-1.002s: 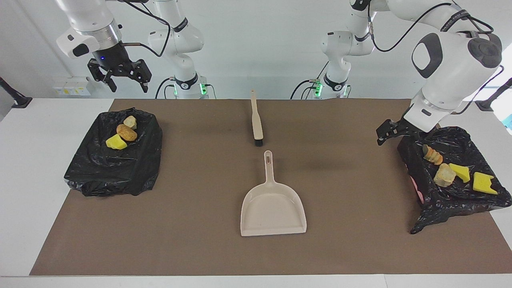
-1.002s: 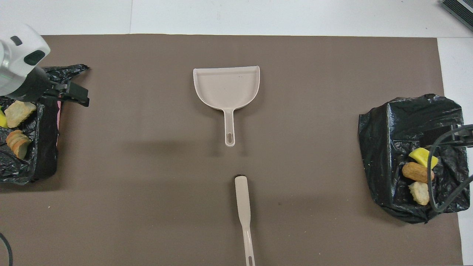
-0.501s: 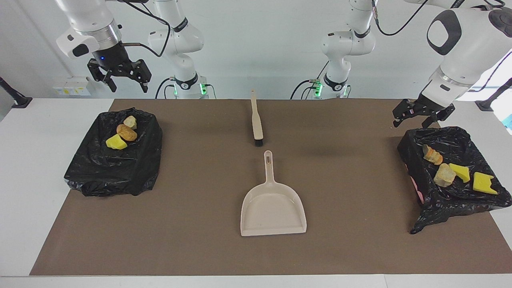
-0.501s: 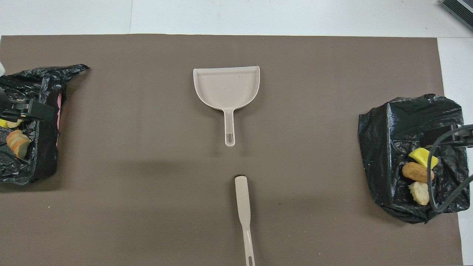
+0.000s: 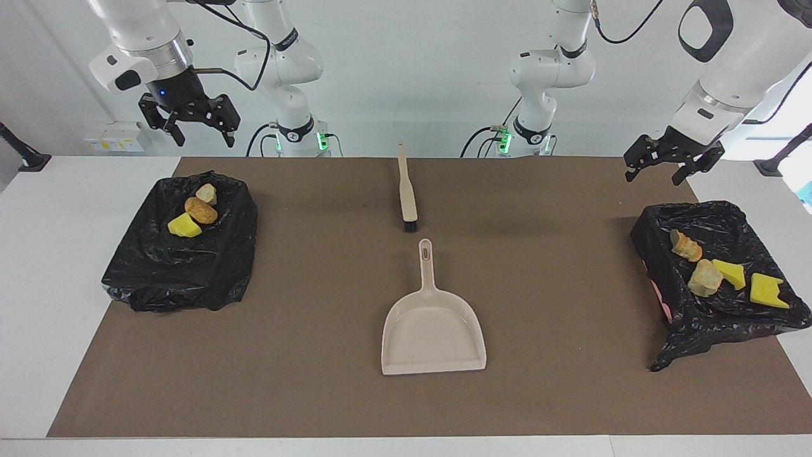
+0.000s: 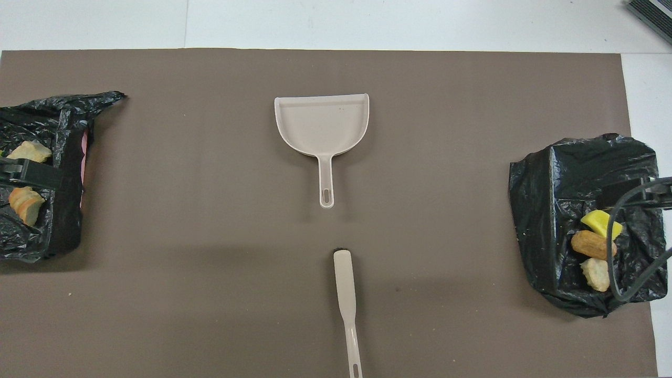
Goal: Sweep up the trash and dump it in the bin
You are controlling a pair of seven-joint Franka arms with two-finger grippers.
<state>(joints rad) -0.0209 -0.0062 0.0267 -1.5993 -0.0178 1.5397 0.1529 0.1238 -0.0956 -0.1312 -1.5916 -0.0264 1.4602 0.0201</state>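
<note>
A white desk [image 5: 38, 266] against a pale wall carries a brown mat [image 5: 571, 393], with a black-bagged bin at each end and the tools in the middle. Compared with a second ago, the left gripper [image 5: 660, 166] has lifted away from the rim of the bin at the left arm's end [image 5: 710, 317] and now hangs above that bin, its jaws spread and empty; the right gripper [image 5: 198, 130] has not shifted, hanging above the robots' side of the bin at the right arm's end [image 5: 177, 273], jaws likewise spread and holding nothing. The trash has not moved: in the left arm's bin lie a golden-brown chunk [image 5: 686, 246], a cream crumbly chunk [image 5: 704, 279] and two bright yellow chunks [image 5: 729, 273] [image 5: 767, 291], and in the right arm's bin a cream chunk [image 5: 206, 192], a golden-brown one [image 5: 200, 210] and a yellow one [image 5: 184, 225]. The beige dustpan [image 5: 433, 333] and the beige brush [image 5: 406, 190] lie where they were, apart from each other, the brush nearer the robots with its black bristles toward the dustpan's handle. No brand, label or readable writing shows on anything. The facing view shows both arms, their bases with green lights and all four chunks in the left arm's bin; the overhead view cuts that bin at its edge, showing only the cream and golden-brown chunks there with a dark part of the left gripper over them, and of the right arm it shows only a cable and a dark part over the other bin.
</note>
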